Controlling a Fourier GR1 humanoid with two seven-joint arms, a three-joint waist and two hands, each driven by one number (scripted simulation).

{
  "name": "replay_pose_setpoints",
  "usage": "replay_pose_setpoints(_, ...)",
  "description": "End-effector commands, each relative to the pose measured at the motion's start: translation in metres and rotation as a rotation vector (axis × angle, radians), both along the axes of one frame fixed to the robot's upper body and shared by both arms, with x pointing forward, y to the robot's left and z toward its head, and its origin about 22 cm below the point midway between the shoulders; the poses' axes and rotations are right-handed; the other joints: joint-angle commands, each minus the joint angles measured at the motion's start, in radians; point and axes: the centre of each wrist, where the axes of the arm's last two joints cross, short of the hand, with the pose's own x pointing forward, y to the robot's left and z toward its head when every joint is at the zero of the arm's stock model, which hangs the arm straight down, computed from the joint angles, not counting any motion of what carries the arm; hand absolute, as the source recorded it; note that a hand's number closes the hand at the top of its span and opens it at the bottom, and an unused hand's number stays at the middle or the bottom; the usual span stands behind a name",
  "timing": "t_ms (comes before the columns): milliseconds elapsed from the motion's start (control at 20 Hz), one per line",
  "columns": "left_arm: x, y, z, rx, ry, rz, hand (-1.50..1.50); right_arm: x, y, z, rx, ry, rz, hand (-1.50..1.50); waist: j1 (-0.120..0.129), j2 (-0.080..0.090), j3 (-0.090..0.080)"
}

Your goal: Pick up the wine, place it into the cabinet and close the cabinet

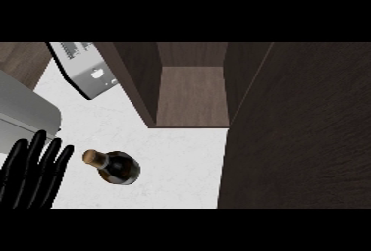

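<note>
The wine bottle [118, 167] stands upright on the white counter [174, 157], dark with a cork top, seen from above. My left hand [33, 174] rests at the lower left, open with fingers straight up, a short way left of the bottle and not touching it. The cabinet [190, 95] stands open at the back centre, its brown shelf bare. Its door [301, 127] swings out toward me and fills the right side of the view. My right hand does not show.
A grey appliance [91, 66] sits at the back left, and a pale grey box edge [25, 110] lies at the far left. The cabinet's left wall [138, 83] rises just behind the bottle.
</note>
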Motion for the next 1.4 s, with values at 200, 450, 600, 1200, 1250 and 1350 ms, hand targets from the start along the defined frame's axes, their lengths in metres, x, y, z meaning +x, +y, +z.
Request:
replay_pose_setpoints(200, 0.015, 0.035, -0.019, -0.086, 0.049, -0.014, -1.50, -0.021, -0.010, 0.020, 0.033, -0.052, 0.018, -1.50, -0.001, 0.001, 0.000)
replay_pose_setpoints(450, 0.024, 0.042, -0.037, -0.054, 0.106, -0.040, -1.50, -0.023, -0.003, 0.021, 0.041, -0.029, 0.045, -1.50, 0.000, 0.001, 0.000)
replay_pose_setpoints(600, 0.035, 0.056, -0.056, -0.071, 0.115, -0.040, -1.50, -0.019, 0.008, 0.018, 0.033, -0.025, 0.049, -1.50, 0.000, 0.001, 0.000)
replay_pose_setpoints(1200, 0.057, 0.069, -0.118, -0.027, 0.092, 0.049, -1.50, -0.012, -0.007, 0.021, 0.024, -0.054, 0.019, -1.50, -0.002, 0.001, 0.001)
replay_pose_setpoints(1250, 0.054, 0.061, -0.109, -0.014, 0.100, 0.050, -1.50, -0.036, -0.002, 0.029, 0.022, -0.040, 0.046, -1.50, -0.005, -0.001, 0.001)
replay_pose_setpoints(1350, 0.044, 0.065, -0.121, -0.026, 0.134, 0.023, -1.50, -0.027, -0.007, 0.035, 0.021, -0.030, 0.030, -1.50, -0.001, 0.000, 0.001)
